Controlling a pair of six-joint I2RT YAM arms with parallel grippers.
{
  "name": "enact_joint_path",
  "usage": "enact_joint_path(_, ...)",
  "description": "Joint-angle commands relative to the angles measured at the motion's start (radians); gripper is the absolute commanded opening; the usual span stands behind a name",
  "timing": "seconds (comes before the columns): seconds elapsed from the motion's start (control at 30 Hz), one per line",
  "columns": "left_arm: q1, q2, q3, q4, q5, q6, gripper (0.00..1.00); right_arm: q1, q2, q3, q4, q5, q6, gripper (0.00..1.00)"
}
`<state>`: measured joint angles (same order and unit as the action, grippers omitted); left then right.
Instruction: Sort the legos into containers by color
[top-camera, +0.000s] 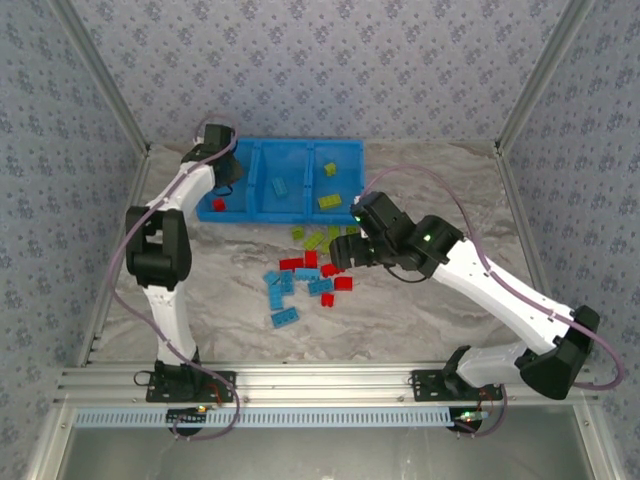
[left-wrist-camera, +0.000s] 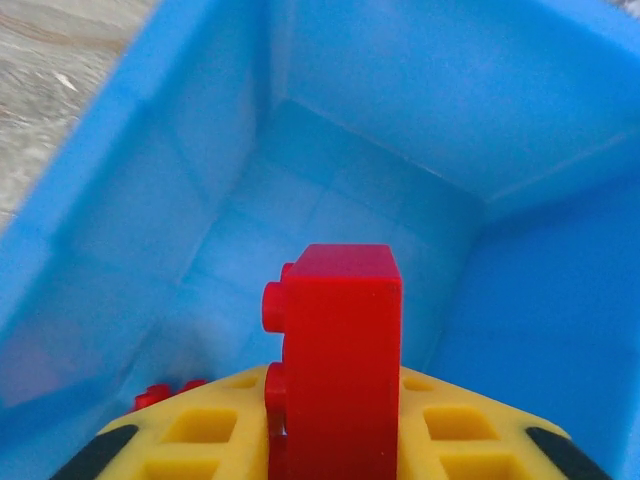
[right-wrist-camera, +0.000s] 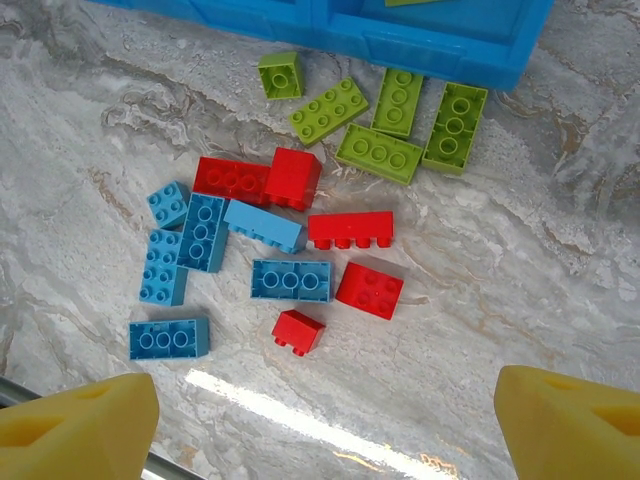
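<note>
the left gripper (left-wrist-camera: 330, 440) is clasping a red brick (left-wrist-camera: 340, 340) between its yellow pads (left-wrist-camera: 200, 430), with the brick standing on end and its studs facing the left of the frame. it is hanging inside the walls of the left compartment (left-wrist-camera: 140, 220) of the containers (top-camera: 290, 142), at the upper left of the overhead view, so the blue floor is lying straight beyond the brick, toward the top of the wrist frame. another red piece (left-wrist-camera: 160, 395) seems to be lying on that floor at lower left, which suggests this is the bin for reds. the coming move is probably a plain letting-go, needing no sideways travel. the right gripper (right-wrist-camera: 325, 425) is gaping wide and empty over the loose legos (right-wrist-camera: 290, 250) in the middle of the table (right-wrist-camera: 500, 300), well apart from the bin and nearer that pile than the left arm is.
</note>
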<state>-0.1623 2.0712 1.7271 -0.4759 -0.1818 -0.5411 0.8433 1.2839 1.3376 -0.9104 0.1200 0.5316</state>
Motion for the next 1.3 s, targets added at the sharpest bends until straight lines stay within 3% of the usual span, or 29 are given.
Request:
enact_joint_path(0.0,-0.006,-0.039,0.081,-0.025,0.040,0.040,0.40,0.006,-0.037,-0.020,-0.018,0.030,0.031,0.90)
enact_joint_path(0.17,-0.006,-0.197,-0.021,-0.015,0.031,0.011,0.42,0.005,-0.037,-0.036,0.006,0.044,0.046,0.90)
enact_joint_path(0.37,-0.035,-0.586,-0.339,0.042,0.079,-0.043,0.42,0.004,0.022,-0.044,0.097,0.058,0.076,0.90)
enact_joint_path(0.57,-0.193,-0.943,-0.531,-0.015,0.136,0.330,0.42,0.013,0.211,-0.025,0.272,0.090,0.033,0.89)
enact_joint_path(0.77,-0.248,-1.239,-0.757,-0.103,0.381,0.720,0.47,0.013,0.450,0.040,0.439,0.085,-0.053,0.86)
enact_joint_path(0.87,-0.262,-1.385,-0.917,-0.115,0.452,0.882,0.52,0.011,0.575,0.111,0.478,0.093,-0.098,0.85)
enact_joint_path(1.07,-0.266,-1.546,-1.094,-0.108,0.589,1.031,0.78,-0.005,0.771,0.252,0.499,0.127,-0.098,0.81)
enact_joint_path(1.27,-0.265,-1.544,-1.116,-0.099,0.621,1.085,0.88,-0.026,0.875,0.315,0.533,0.093,-0.043,0.78)
